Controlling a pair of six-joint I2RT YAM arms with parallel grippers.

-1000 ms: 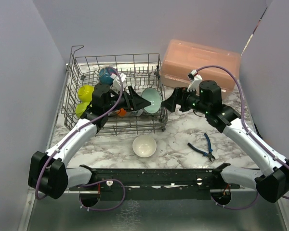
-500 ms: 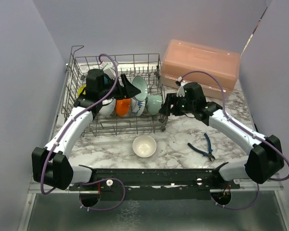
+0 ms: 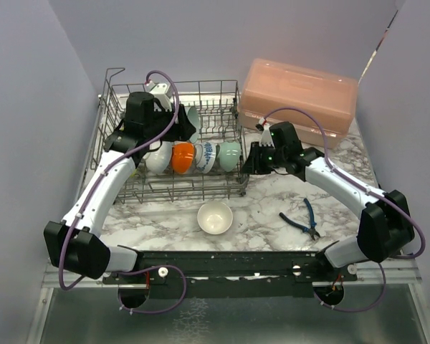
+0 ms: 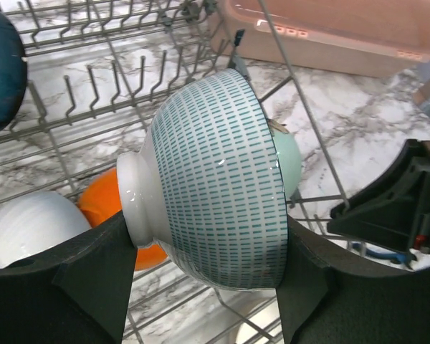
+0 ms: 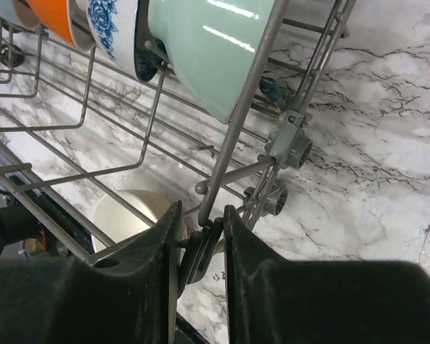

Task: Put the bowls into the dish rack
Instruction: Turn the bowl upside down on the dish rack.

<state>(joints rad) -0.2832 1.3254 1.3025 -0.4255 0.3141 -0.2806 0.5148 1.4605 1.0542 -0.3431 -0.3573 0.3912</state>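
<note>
**Left gripper (image 4: pixel 201 269) holding a white ceramic bowl with teal dashes (image 4: pixel 215 172); right gripper (image 5: pixel 201 247) bracing the grey wire dish rack (image 3: pixel 118 97).**

The left jaws are standing wide, clamping the bowl from foot side to rim side. It is hanging on its side over the tines, near the orange bowl (image 4: pixel 111 208) and the pale teal bowl (image 4: pixel 290 161) already slotted. The right jaws are sitting narrow, apparently pinching the rack's front corner wire. A cream round bowl (image 3: pixel 215 216) is waiting on the marble tabletop (image 3: pixel 272 201). Risks, as judged: the glazed bowl slipping on release and striking its neighbours, the rim catching a tine, or the rack rolling if the pinch is loose.
</note>
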